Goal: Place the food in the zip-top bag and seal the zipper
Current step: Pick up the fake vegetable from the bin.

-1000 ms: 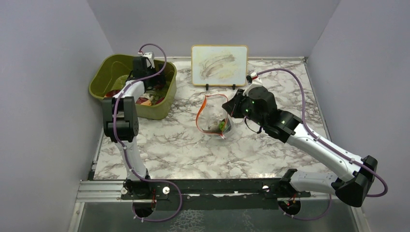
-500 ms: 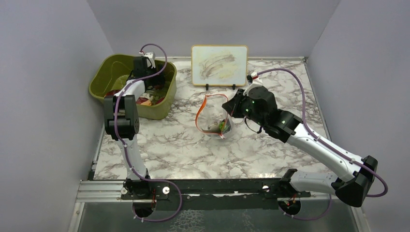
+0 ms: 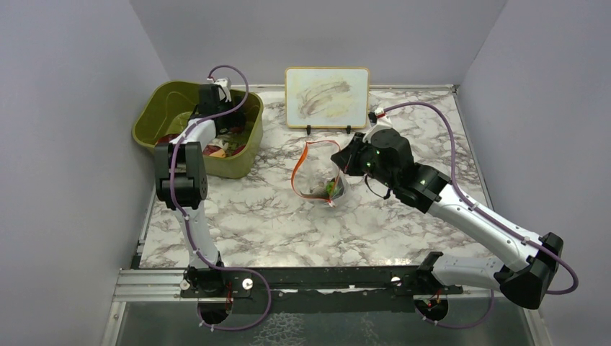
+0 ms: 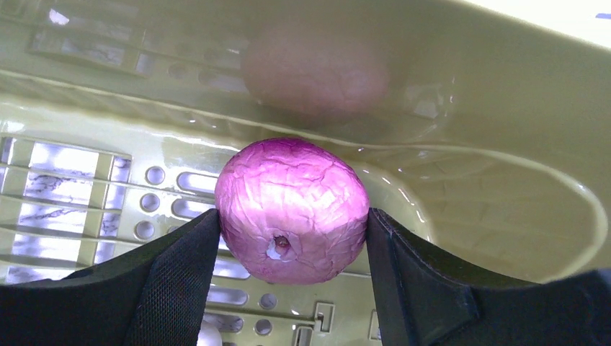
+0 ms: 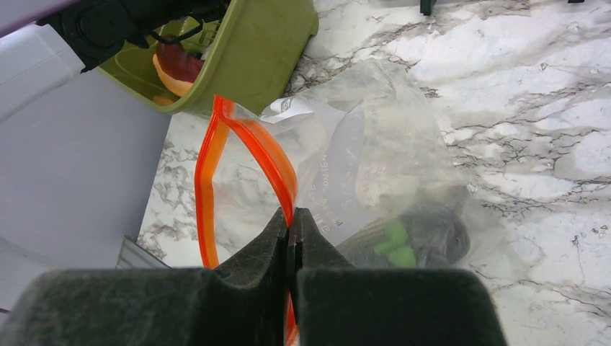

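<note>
My left gripper (image 4: 292, 241) is down inside the olive-green bin (image 3: 155, 108). It is shut on a pink-purple crinkled round food piece (image 4: 292, 209), with a finger pressed to each side. In the top view the left gripper (image 3: 218, 128) is over the bin's right half. My right gripper (image 5: 292, 216) is shut on the orange-red zipper (image 5: 277, 162) of the clear zip-top bag (image 5: 382, 151) and holds its mouth up and open. The bag (image 3: 326, 184) lies mid-table with green (image 5: 395, 241) and dark food pieces in its bottom. In the top view the right gripper (image 3: 339, 160) is at the bag's right rim.
More toy food, red and orange (image 3: 215, 150), lies in the bin's near end. A framed board (image 3: 326, 96) stands upright at the back centre. Grey walls close in the marble table (image 3: 274, 216) on the left, back and right.
The left arm's elbow has shifted very slightly. The right arm and the bag have not moved.
</note>
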